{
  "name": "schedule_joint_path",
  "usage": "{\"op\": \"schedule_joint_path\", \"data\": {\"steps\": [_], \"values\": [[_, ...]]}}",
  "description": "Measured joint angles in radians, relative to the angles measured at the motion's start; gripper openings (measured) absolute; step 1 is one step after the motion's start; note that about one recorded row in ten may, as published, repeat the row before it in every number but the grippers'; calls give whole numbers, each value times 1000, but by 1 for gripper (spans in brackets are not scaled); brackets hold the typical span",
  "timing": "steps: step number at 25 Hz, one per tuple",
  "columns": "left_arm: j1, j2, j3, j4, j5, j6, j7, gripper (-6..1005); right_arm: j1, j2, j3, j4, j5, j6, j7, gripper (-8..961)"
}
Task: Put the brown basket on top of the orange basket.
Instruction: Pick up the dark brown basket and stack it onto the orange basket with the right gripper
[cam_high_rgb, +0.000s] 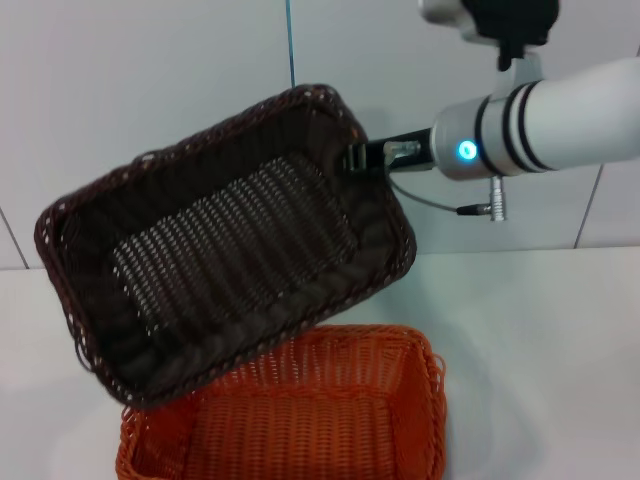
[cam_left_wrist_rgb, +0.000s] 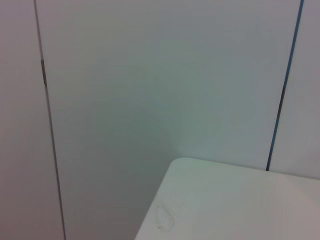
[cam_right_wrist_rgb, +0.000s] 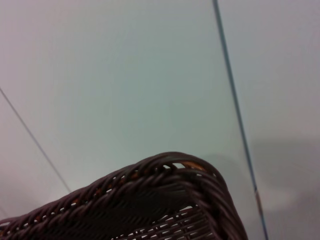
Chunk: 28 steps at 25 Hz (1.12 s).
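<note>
The brown basket (cam_high_rgb: 225, 250) hangs in the air, tilted with its open side toward the camera, above the orange basket (cam_high_rgb: 310, 420) that rests on the white table at the near edge. My right gripper (cam_high_rgb: 362, 158) is shut on the brown basket's far right rim, the white arm reaching in from the right. In the right wrist view only the braided rim of the brown basket (cam_right_wrist_rgb: 165, 200) shows against the wall. The left gripper is out of view; its wrist camera shows only wall and a table corner.
The white table (cam_high_rgb: 540, 330) stretches to the right of the baskets. A white panelled wall (cam_high_rgb: 150, 80) with a thin blue seam stands close behind. The table corner (cam_left_wrist_rgb: 225, 200) shows in the left wrist view.
</note>
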Motion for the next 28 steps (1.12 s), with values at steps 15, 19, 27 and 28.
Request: {"op": "schedule_joint_path", "data": {"steps": [15,19,27,28], "values": [[0,0,11,-14,0,0,-13,859,-336,-3,-262,262,254,-382,1,133],[0,0,11,-10,1,0,-14,859,-345,-4,-288,251,273,-410,0,133],[14,0,11,-7,19,0,-14,859,-446,-13,-438,240,406,-582,-4,133],[15,0,11,-7,19,0,-14,859,-452,-13,-445,237,412,-589,-4,133]]}}
